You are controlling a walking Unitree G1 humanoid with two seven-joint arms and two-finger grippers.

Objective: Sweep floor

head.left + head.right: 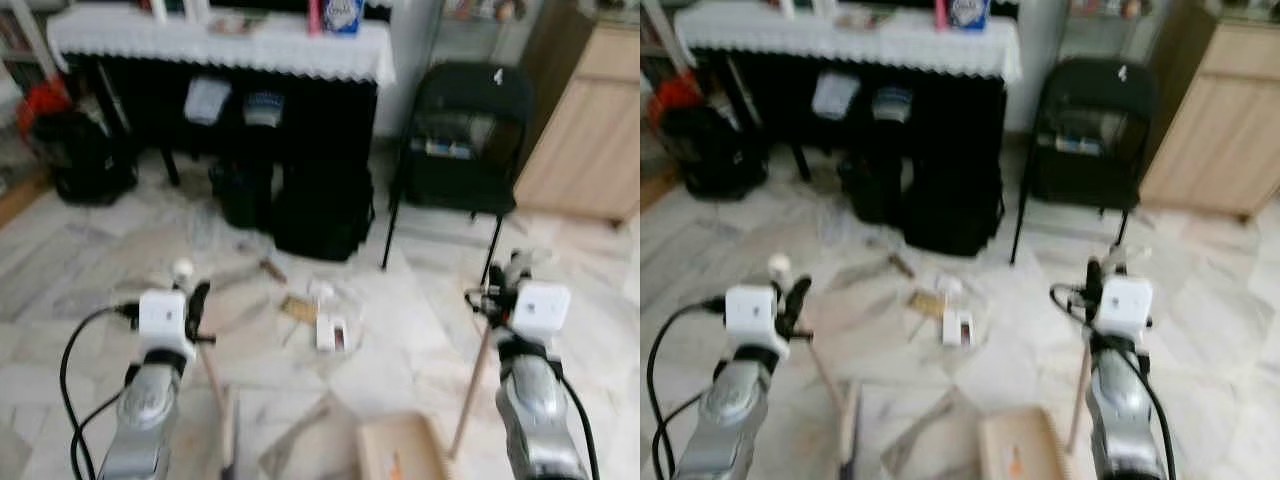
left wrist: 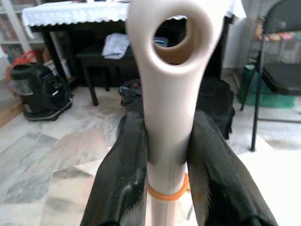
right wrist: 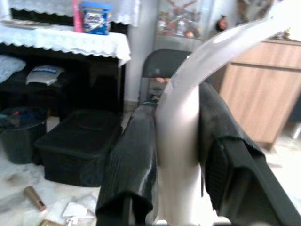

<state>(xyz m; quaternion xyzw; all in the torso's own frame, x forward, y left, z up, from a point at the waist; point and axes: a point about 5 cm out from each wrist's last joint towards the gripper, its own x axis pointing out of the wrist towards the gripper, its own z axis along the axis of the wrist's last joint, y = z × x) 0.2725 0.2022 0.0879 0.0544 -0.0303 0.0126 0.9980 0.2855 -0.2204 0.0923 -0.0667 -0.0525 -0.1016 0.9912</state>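
Broom handle point(image 2: 164, 94): beige, hole at top end, orange band lower down; clamped between left gripper point(image 1: 196, 312) fingers point(image 2: 124, 165), 8 o'clock in head view, shaft slanting down to floor.
Dustpan handle point(image 3: 181, 141): pale, curved; pinched between right gripper point(image 1: 500, 290) fingers point(image 3: 131, 160), 4 o'clock; dustpan point(image 1: 400, 448) at 6 o'clock.
Litter point(image 1: 325, 320): scattered on marble floor point(image 1: 420, 330), centre.
Black bag point(image 1: 322, 205), table with white cloth point(image 1: 225, 45): 12 o'clock.
Black chair point(image 1: 460, 135): 2 o'clock.
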